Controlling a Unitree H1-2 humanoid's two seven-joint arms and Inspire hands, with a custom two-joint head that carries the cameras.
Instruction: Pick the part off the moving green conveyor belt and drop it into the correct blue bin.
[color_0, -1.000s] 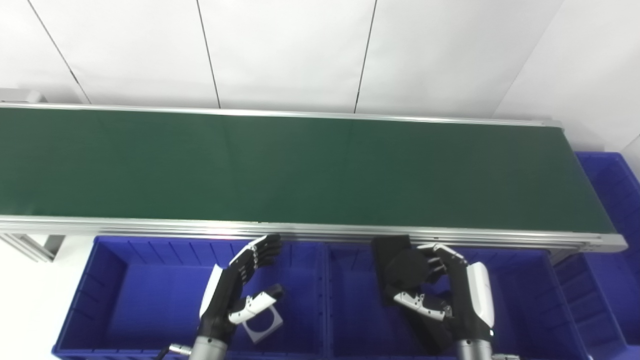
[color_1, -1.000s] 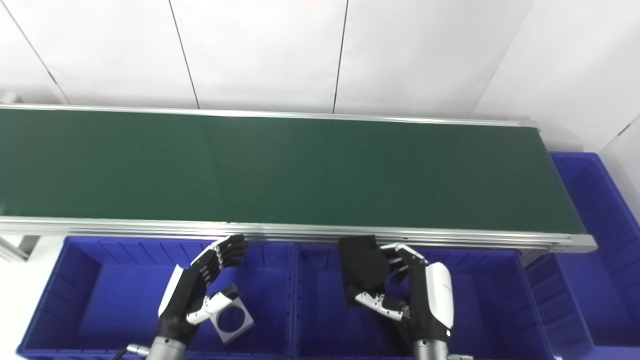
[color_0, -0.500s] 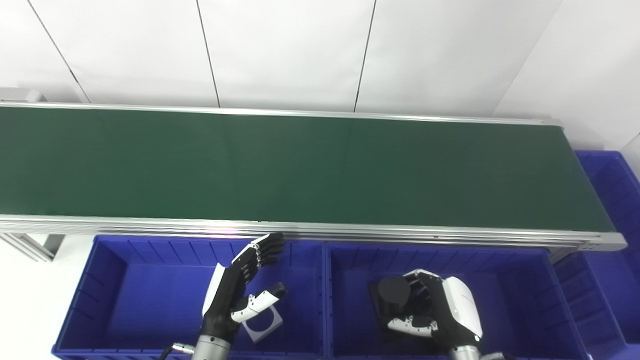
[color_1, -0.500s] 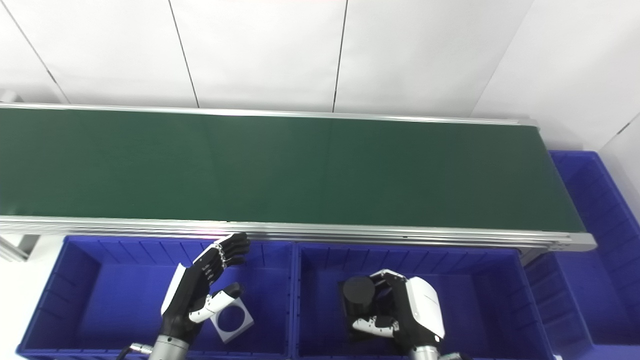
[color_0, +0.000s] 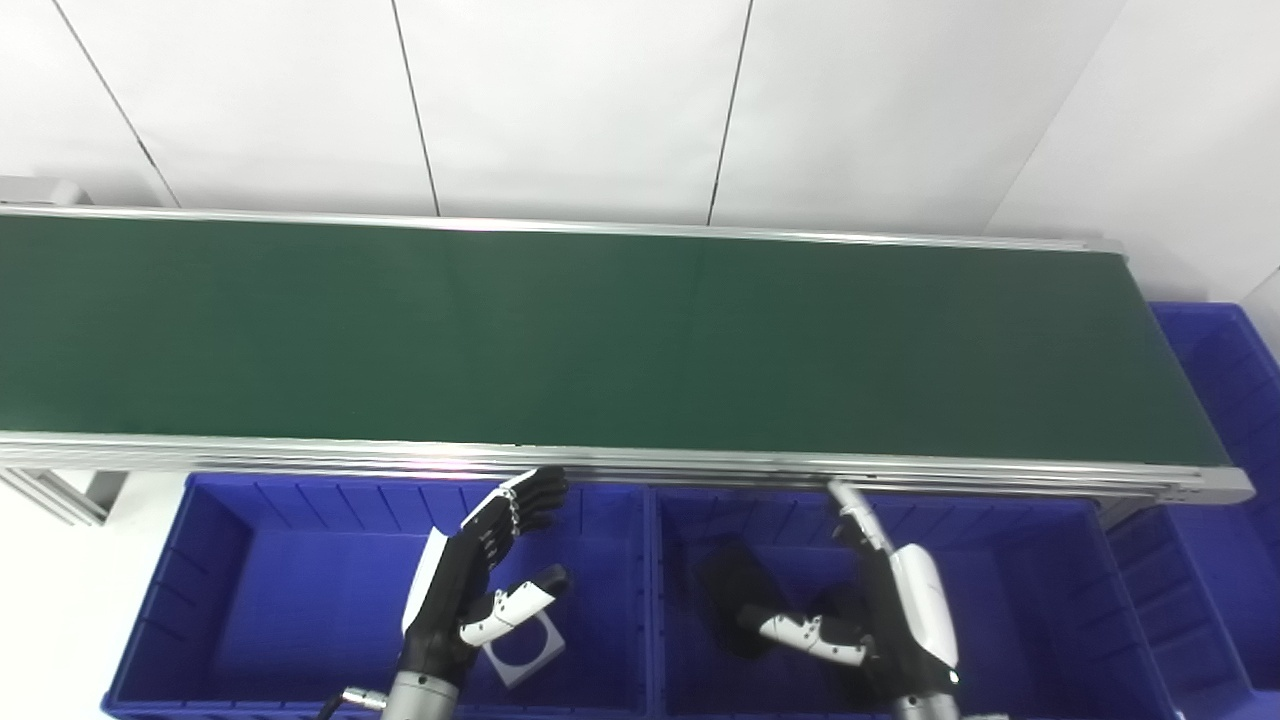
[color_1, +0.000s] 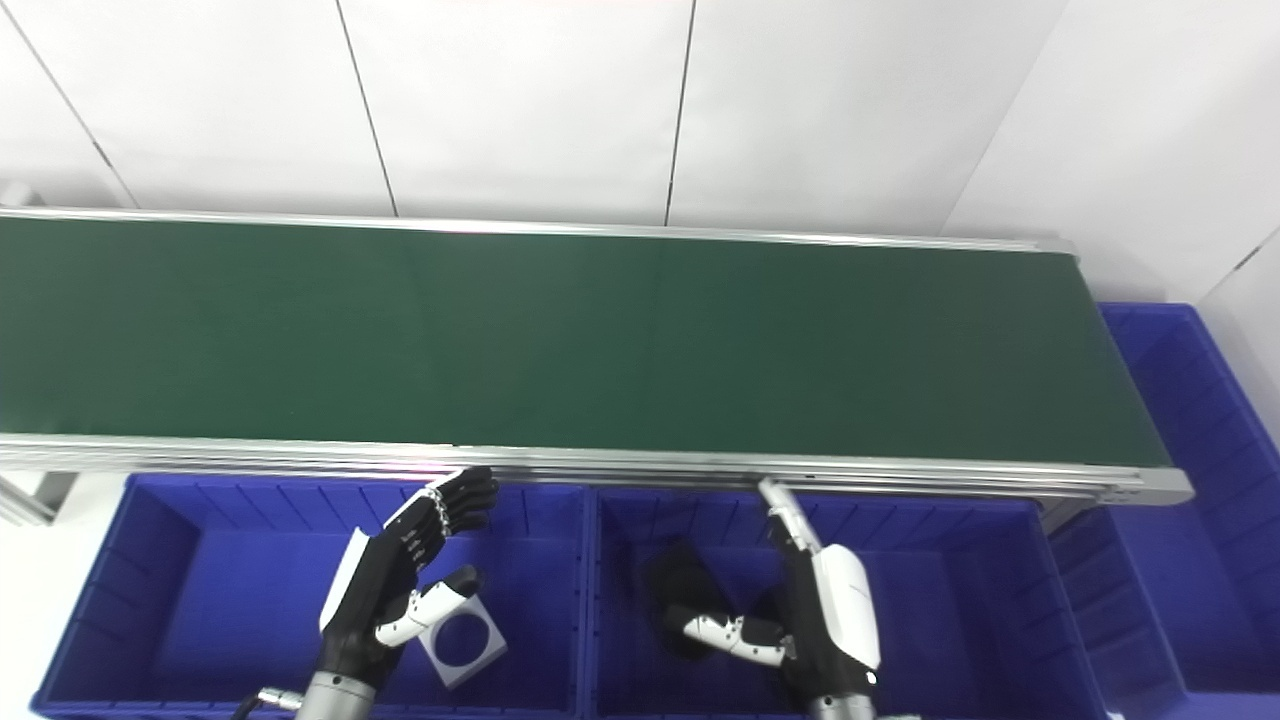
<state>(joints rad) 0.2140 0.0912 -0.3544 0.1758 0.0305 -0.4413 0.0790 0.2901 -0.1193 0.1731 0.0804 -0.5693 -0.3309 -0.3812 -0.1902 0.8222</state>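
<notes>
White wall panels behind the green conveyor belt (color_0: 600, 340); belt surface bare. Below the belt's near rail, two blue bins side by side. Black part (color_0: 735, 598), blurred, inside the right bin (color_0: 1040, 560), just beside the right hand (color_0: 880, 610), which is spread wide with fingers straight, holding nothing. Left hand (color_0: 480, 570) open over the left bin (color_0: 280, 580), partly covering a grey square plate with a round hole (color_0: 522, 650). Third blue bin (color_0: 1225, 370) past the belt's right end.

Bright, even overhead light throughout; faint glare along the conveyor rail (color_0: 480, 462) just above the left hand (color_0: 470, 590). Motion-blurred dark part (color_0: 735, 600) beside the right hand (color_0: 880, 610). Slightly soft edges.
</notes>
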